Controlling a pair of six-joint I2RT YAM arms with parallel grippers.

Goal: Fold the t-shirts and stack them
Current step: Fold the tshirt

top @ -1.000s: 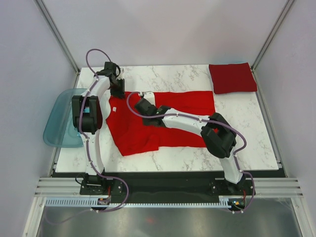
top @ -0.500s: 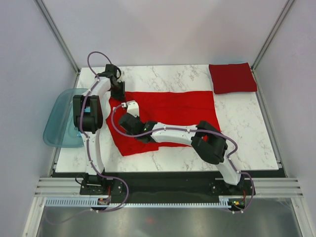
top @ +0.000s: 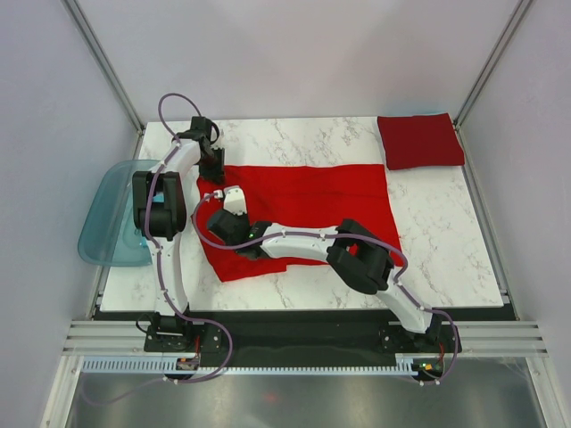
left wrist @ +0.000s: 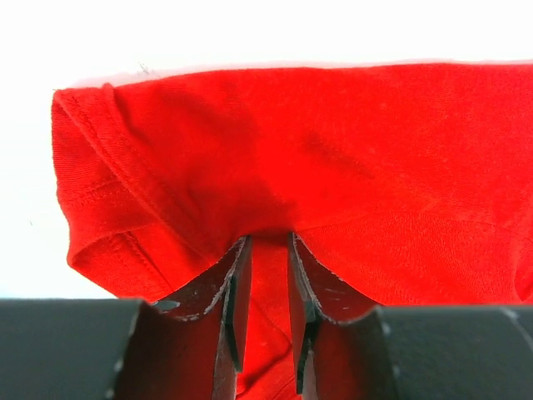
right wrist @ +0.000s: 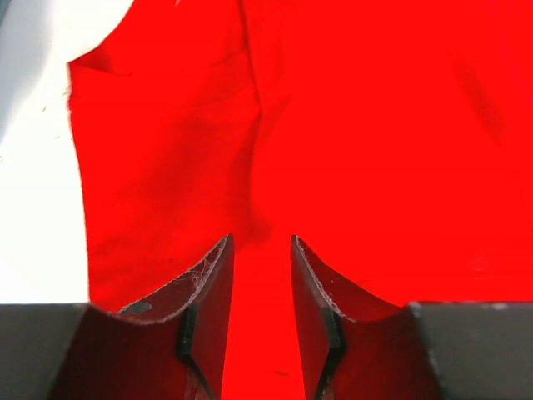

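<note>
A bright red t-shirt [top: 321, 192] lies partly spread on the marble table [top: 446, 232]. My left gripper [top: 212, 168] is at the shirt's far left corner. In the left wrist view its jaws [left wrist: 268, 243] are part open just over the shirt [left wrist: 375, 167]. My right gripper [top: 220, 209] reaches across to the shirt's left side. In the right wrist view its jaws [right wrist: 261, 242] stand part open with red cloth [right wrist: 375, 125] below them. A folded dark red t-shirt [top: 419, 140] lies at the far right corner.
A teal plastic bin [top: 107, 214] sits off the table's left edge. My right forearm [top: 303, 241] lies low across the shirt's front part. Metal frame posts stand at the back corners. Bare marble shows to the right of the shirt.
My right gripper has moved left and toward the front across the shirt, from its middle to its left side. The cloth has not shifted with it. My left gripper has stayed put.
</note>
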